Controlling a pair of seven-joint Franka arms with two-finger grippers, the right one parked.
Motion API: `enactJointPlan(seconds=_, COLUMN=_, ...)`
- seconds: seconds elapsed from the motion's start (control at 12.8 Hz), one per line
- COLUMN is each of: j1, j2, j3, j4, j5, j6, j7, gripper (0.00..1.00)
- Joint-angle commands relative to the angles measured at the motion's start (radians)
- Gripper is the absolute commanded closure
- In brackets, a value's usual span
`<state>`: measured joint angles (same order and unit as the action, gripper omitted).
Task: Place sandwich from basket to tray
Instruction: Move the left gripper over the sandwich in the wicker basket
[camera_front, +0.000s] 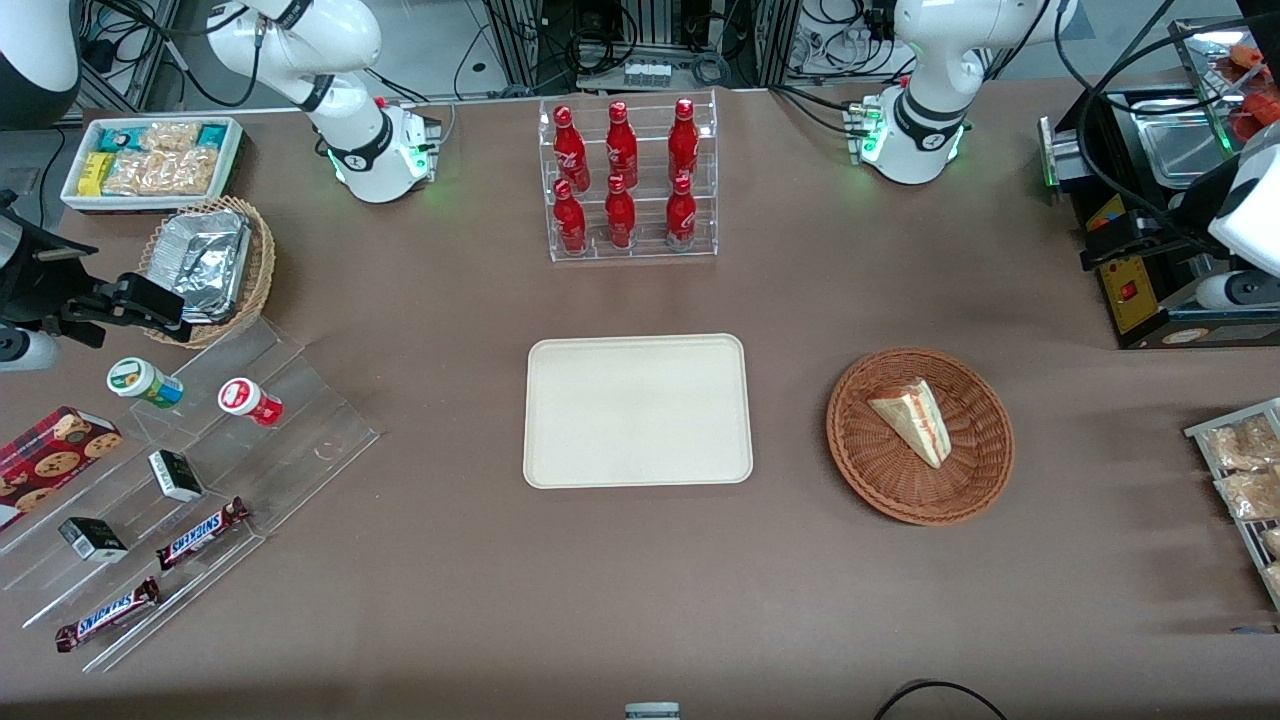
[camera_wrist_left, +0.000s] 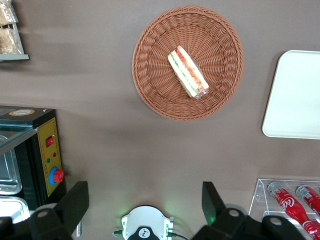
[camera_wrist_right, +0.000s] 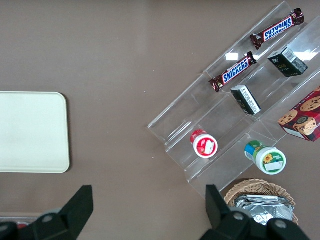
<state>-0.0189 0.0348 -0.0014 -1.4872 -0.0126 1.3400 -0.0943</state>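
Observation:
The sandwich, a pale bread wedge with red and green filling, lies in the round reddish-brown basket. The cream tray lies flat and bare beside the basket, toward the parked arm's end. My left gripper hangs high above the table toward the working arm's end, farther from the front camera than the basket and well apart from it. Its fingers are spread wide open with nothing between them.
A clear rack of red bottles stands farther from the front camera than the tray. A black appliance with metal trays sits to one side of my gripper. A rack of snack packets lies beside the basket. An acrylic stepped display fills the parked arm's end.

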Motion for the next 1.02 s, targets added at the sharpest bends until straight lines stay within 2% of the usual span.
enactJointPlan(seconds=0.0, j1=-0.012, j2=-0.007, j3=0.015, j4=-0.011, j5=-0.027, j6=0.008, j7=0.052, gripper=0.01)
enactJointPlan(seconds=0.31, j1=-0.027, j2=0.036, j3=0.012, j4=-0.034, j5=-0.009, j6=0.048, j7=0.053, gripper=0.00)
enactJointPlan(seconds=0.47, j1=-0.035, j2=0.034, j3=-0.005, j4=-0.152, j5=0.017, j6=0.188, j7=0.013, gripper=0.00)
enactJointPlan(seconds=0.63, j1=-0.041, j2=0.037, j3=-0.017, j4=-0.278, j5=0.019, j6=0.357, j7=-0.143, gripper=0.00)
enactJointPlan(seconds=0.94, j1=-0.079, j2=0.137, j3=-0.022, j4=-0.315, j5=0.020, j6=0.508, j7=-0.263, gripper=0.00)
